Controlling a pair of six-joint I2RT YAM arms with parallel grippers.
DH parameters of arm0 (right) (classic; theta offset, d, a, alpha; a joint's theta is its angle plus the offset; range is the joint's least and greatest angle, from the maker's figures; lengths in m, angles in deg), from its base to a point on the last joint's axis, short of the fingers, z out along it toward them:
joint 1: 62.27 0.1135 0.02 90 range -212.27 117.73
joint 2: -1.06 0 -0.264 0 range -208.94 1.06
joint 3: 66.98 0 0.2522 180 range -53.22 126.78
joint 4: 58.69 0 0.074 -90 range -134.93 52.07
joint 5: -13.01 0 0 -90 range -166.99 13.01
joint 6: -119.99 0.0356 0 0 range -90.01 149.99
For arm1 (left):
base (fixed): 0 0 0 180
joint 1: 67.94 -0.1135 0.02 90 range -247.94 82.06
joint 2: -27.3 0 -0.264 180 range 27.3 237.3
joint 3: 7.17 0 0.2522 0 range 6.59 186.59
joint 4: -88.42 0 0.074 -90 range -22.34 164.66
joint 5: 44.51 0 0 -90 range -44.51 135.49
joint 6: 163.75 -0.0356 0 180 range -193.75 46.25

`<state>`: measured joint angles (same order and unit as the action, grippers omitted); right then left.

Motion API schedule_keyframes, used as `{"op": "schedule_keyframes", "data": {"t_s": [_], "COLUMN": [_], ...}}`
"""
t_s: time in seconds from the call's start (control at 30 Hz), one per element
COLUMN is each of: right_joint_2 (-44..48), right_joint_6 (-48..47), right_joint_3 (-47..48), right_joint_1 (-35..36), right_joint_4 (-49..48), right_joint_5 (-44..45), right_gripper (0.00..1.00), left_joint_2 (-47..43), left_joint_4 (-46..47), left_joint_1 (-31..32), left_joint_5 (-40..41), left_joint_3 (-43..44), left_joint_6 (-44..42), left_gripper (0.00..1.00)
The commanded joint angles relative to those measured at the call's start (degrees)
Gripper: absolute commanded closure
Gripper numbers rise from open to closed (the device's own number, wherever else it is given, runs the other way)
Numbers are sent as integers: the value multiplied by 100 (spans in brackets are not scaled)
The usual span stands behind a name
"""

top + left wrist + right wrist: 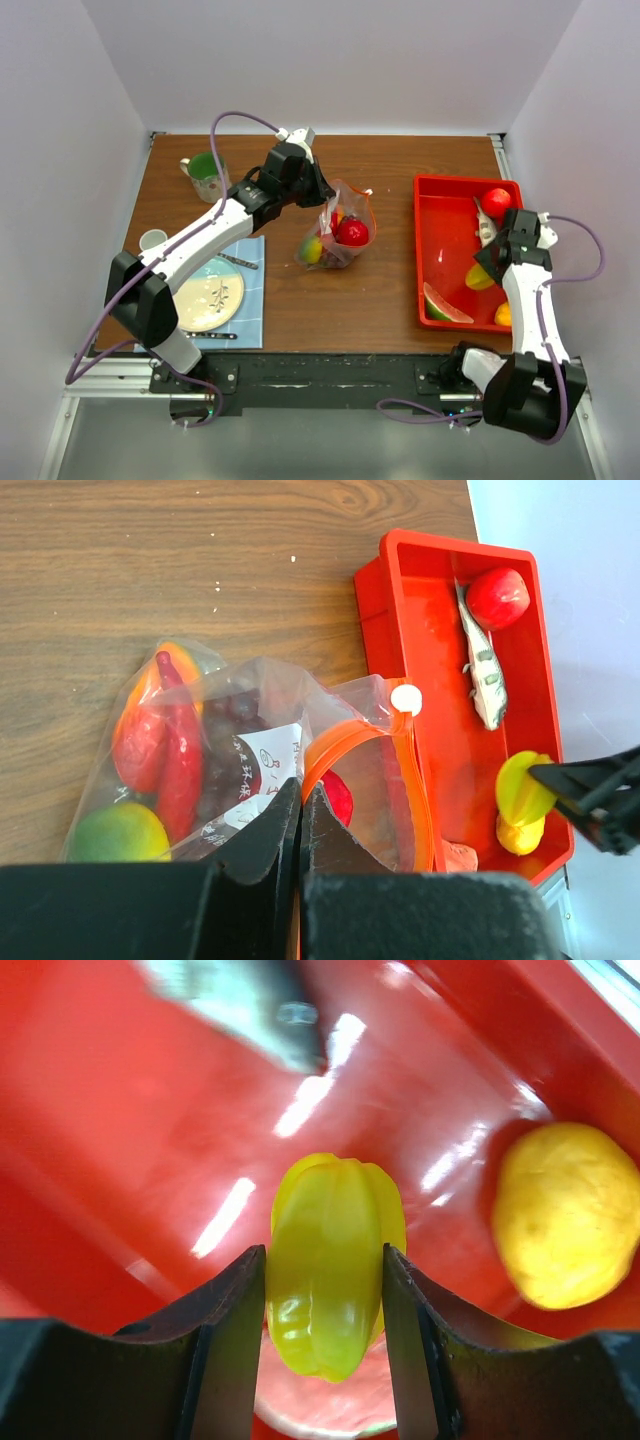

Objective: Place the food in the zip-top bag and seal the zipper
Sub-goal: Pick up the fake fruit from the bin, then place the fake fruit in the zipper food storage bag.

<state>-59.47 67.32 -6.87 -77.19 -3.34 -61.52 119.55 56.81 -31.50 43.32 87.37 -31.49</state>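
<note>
The zip-top bag (340,238) stands mid-table with several toy foods inside, a red apple (352,233) among them. My left gripper (300,785) is shut on the bag's mouth edge beside the orange-red zipper (338,744), and the mouth gapes open. Over the red tray (440,240) my right gripper (323,1255) is shut on a yellow ridged fruit (335,1260), one finger pressed on each side. Next to it lies a yellow lemon (560,1215). A silver fish (483,670), a red apple (498,597) and a watermelon wedge (445,305) also lie in the tray.
A green mug (205,175) and a white cup (153,240) stand at the left. A cream plate (210,295) rests on a blue mat with cutlery beside it. The right gripper is clear of the tray's floor.
</note>
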Motion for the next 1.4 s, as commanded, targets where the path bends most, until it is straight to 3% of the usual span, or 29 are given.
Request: {"op": "schedule_keyframes", "data": {"t_s": [0.0,0.23,0.5,0.7,0.9,1.0,1.2,1.37], "right_joint_2": [296,51,-1433,-2540,-2859,-2929,-2596,-1982], "right_joint_6": [-164,653,1040,1102,1163,1128,1058,1067], "right_joint_3": [769,1982,3441,4057,4180,4329,4365,4094], "right_joint_1": [497,3069,5260,5605,5596,5605,5596,5465], "right_joint_4": [298,246,70,-45,-10,60,438,869], "right_joint_5": [-843,-615,448,537,862,906,1230,1811], "right_gripper": [98,96,95,88,40,29,13,11], "left_joint_2": [4,-58,-137,-242,-304,-295,-313,-444], "left_joint_4": [282,317,264,220,176,176,194,193], "left_joint_1": [-41,-41,-41,-32,-41,-32,-41,-67], "left_joint_5": [-2,-46,-46,-2,42,33,103,419], "left_joint_3": [9,-9,-53,-114,-123,-132,-149,-176], "left_joint_6": [-51,-95,-139,-165,-174,-174,-148,-113], "left_gripper": [100,100,100,100,100,100,100,100]}}
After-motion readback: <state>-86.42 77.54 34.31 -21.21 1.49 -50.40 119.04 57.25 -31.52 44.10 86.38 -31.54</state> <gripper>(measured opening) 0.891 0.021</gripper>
